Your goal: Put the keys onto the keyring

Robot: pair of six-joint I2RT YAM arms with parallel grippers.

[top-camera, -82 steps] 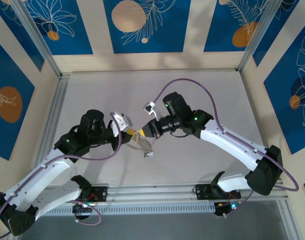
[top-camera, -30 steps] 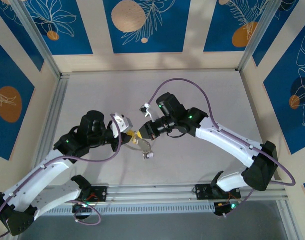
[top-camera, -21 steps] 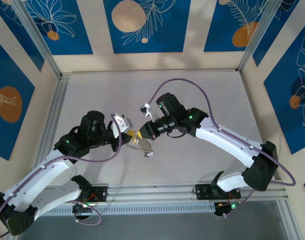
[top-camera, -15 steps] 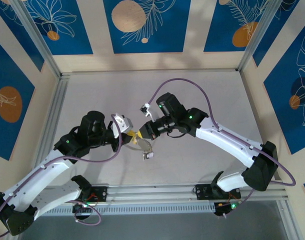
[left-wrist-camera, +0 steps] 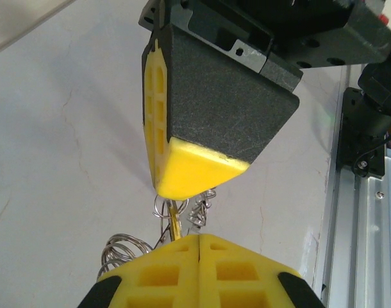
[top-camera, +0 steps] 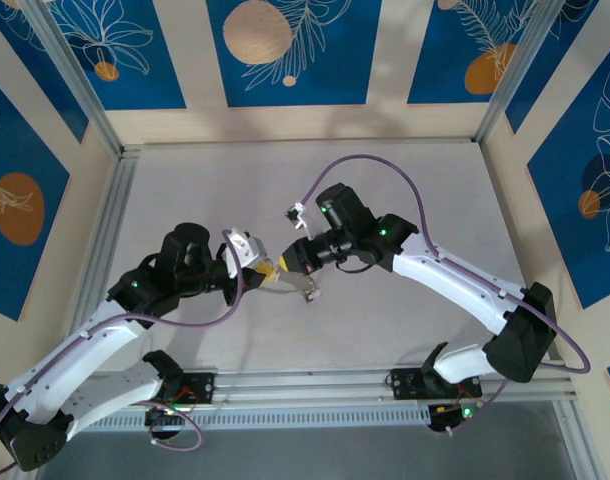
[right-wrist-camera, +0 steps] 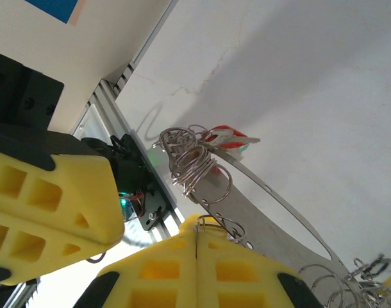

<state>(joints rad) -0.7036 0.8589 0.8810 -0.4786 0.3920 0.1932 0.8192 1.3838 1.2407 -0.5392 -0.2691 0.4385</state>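
My left gripper (top-camera: pixel 267 270) and right gripper (top-camera: pixel 284 262) meet tip to tip above the table's middle. In the left wrist view the left gripper (left-wrist-camera: pixel 200 236) is shut on a thin yellow key tag (left-wrist-camera: pixel 175 226), seen edge-on, that runs up to small rings (left-wrist-camera: pixel 166 208). The right gripper (right-wrist-camera: pixel 197 222) is shut with a small ring at its seam, where the grey keyring (right-wrist-camera: pixel 280 196) passes. Keys (right-wrist-camera: pixel 229 136) with a red tag and a bunch of small rings (right-wrist-camera: pixel 189 160) hang on the keyring's far end. From above, the keys (top-camera: pixel 309 293) dangle below the right fingers.
The aluminium rail (top-camera: pixel 305 385) with both arm bases runs along the near edge. More loose rings (left-wrist-camera: pixel 122 251) hang beside my left fingers. The left gripper's finger (right-wrist-camera: pixel 51 205) sits close on the left of the right wrist view. A purple cable (top-camera: pixel 385 165) arcs over the right arm.
The dangling keys have swung a little to the right, still beneath the right gripper. The right gripper has come down slightly. Both stay shut.
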